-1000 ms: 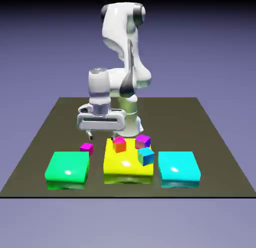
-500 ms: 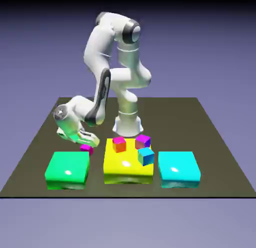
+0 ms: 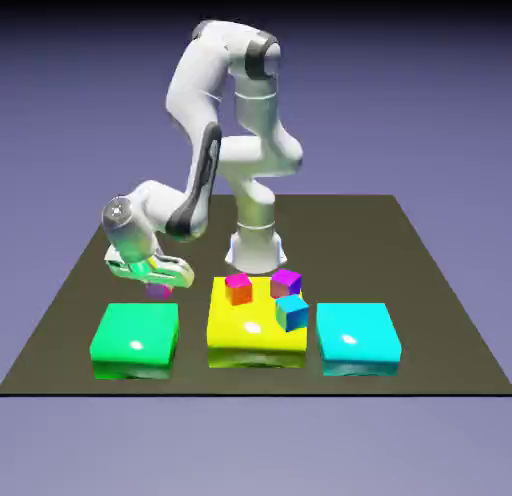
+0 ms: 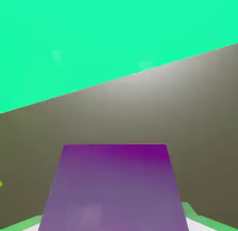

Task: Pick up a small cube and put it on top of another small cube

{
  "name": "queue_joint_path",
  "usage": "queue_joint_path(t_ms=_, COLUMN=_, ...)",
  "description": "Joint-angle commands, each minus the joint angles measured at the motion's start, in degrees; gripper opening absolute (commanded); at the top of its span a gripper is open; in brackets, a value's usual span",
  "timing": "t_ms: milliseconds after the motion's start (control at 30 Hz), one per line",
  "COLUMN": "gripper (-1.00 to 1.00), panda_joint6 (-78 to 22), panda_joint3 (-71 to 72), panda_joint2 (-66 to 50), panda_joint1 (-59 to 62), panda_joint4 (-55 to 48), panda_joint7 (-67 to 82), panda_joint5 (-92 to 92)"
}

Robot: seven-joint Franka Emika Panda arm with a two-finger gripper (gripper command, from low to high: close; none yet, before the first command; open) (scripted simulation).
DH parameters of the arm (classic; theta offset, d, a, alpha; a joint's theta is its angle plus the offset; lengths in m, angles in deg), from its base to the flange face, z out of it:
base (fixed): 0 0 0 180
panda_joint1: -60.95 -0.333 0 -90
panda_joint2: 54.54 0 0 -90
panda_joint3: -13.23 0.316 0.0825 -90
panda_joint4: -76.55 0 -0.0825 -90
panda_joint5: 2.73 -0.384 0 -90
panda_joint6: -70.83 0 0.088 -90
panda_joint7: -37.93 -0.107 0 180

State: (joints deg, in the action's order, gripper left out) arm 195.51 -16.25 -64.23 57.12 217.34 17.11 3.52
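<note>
The small cube (image 3: 159, 290) is magenta and tiny, mostly hidden under my tilted gripper (image 3: 161, 283), just behind the green pad (image 3: 135, 339) at the exterior view's left. In the hand view the small cube (image 4: 114, 188) fills the bottom middle between the fingers and covers the tips. The jaws appear shut on it. The green pad (image 4: 93, 39) spans the top of the hand view. On the yellow pad (image 3: 250, 334) rest a purple cube (image 3: 286, 282), a magenta-topped cube with orange sides (image 3: 238, 288) and a blue cube (image 3: 292, 311).
A cyan pad (image 3: 358, 337) lies at the exterior view's right. The robot's base (image 3: 256, 249) stands behind the yellow pad. The dark table (image 4: 186, 109) shows between the small cube and the green pad.
The arm swung down from a level pose to a tilted one at the small cube. Since half a second ago the hand and the cube shifted slightly to the exterior view's left and up.
</note>
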Motion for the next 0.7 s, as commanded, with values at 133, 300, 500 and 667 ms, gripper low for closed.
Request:
queue_joint_path(t_ms=133, gripper=-1.00, panda_joint6=-2.30, panda_joint3=10.38, panda_joint2=4.69, panda_joint1=-6.99, panda_joint4=-1.83, panda_joint7=9.80, panda_joint5=10.02)
queue_joint_path(t_ms=300, gripper=-1.00, panda_joint6=-4.74, panda_joint3=20.76, panda_joint2=9.30, panda_joint1=-14.95, panda_joint4=-3.18, panda_joint7=19.93, panda_joint5=20.05)
queue_joint_path(t_ms=500, gripper=-1.00, panda_joint6=-4.05, panda_joint3=27.48, panda_joint2=11.11, panda_joint1=-20.23, panda_joint4=-3.47, panda_joint7=26.39, panda_joint5=29.07)
queue_joint_path(t_ms=667, gripper=1.00, panda_joint6=2.82, panda_joint3=25.82, panda_joint2=6.69, panda_joint1=-18.76, panda_joint4=-1.00, panda_joint7=23.67, panda_joint5=32.76)
